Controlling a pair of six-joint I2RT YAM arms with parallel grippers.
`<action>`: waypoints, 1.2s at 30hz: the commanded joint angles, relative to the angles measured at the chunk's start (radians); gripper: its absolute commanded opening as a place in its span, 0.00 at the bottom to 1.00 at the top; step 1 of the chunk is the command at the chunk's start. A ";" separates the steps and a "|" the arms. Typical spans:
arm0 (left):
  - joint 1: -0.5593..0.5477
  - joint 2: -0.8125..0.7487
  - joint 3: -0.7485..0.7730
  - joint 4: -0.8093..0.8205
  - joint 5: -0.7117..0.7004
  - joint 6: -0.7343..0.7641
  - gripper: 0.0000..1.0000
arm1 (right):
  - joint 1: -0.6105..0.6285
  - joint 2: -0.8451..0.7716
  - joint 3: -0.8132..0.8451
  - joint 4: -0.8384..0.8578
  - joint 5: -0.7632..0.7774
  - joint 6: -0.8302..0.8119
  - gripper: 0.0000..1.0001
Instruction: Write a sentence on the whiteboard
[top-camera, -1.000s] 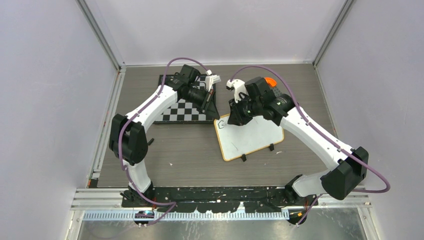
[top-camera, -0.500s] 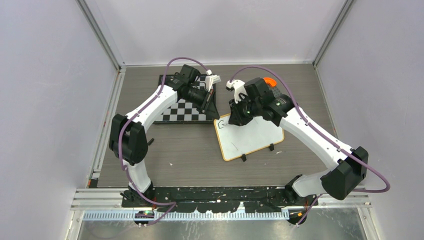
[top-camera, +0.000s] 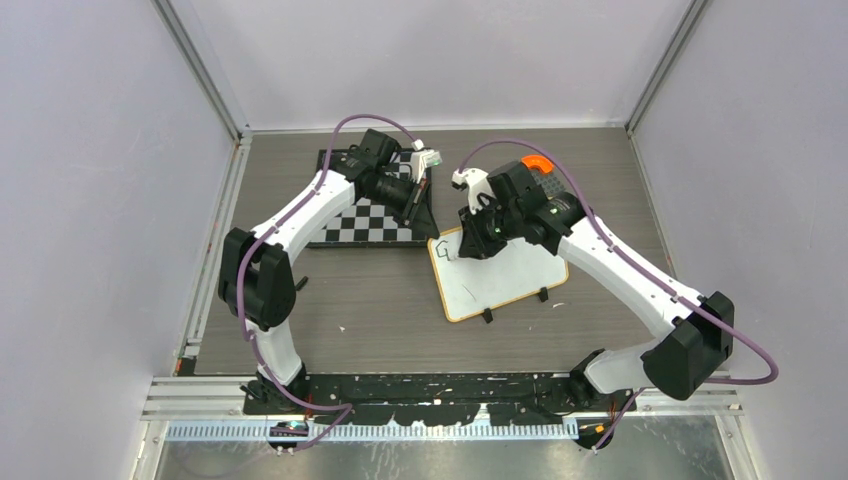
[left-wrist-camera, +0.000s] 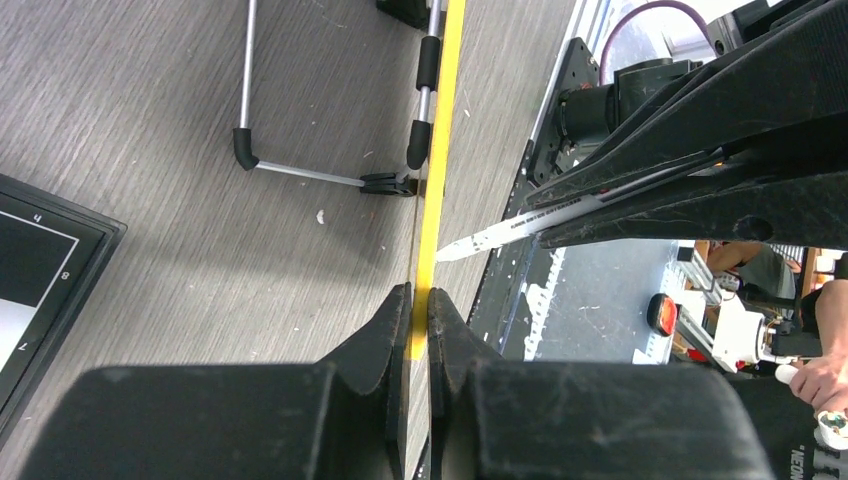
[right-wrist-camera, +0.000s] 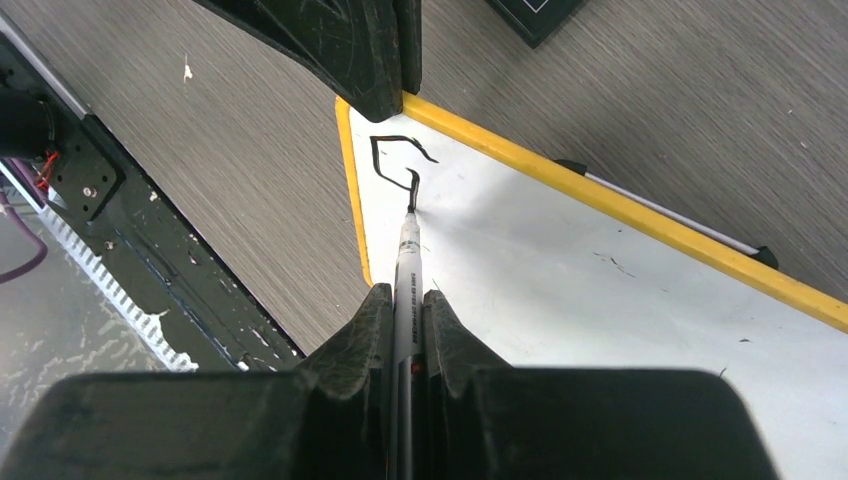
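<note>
Marker moved nearer, G now drawn on whiteboard (corner). R fingers clamp marker; L fingers pinch rim.

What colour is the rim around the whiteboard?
The whiteboard rim is yellow-orange; it shows best in the right wrist view.

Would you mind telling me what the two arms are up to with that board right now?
The left gripper is clamped on the yellow rim of the whiteboard at one corner, steadying it. The right gripper holds a marker with its tip on the board, beside a black G-like stroke near that corner. Nothing else is written yet. A chessboard lies beside the whiteboard.
</note>
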 joint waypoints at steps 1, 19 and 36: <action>-0.015 -0.017 -0.007 -0.016 0.007 0.005 0.00 | -0.009 -0.067 0.062 -0.008 -0.013 -0.015 0.00; -0.017 -0.020 -0.007 -0.004 0.026 0.001 0.00 | -0.038 -0.027 0.083 0.038 0.044 0.024 0.00; -0.017 -0.028 -0.015 -0.003 0.022 0.003 0.00 | -0.036 -0.023 0.008 0.053 0.035 0.016 0.00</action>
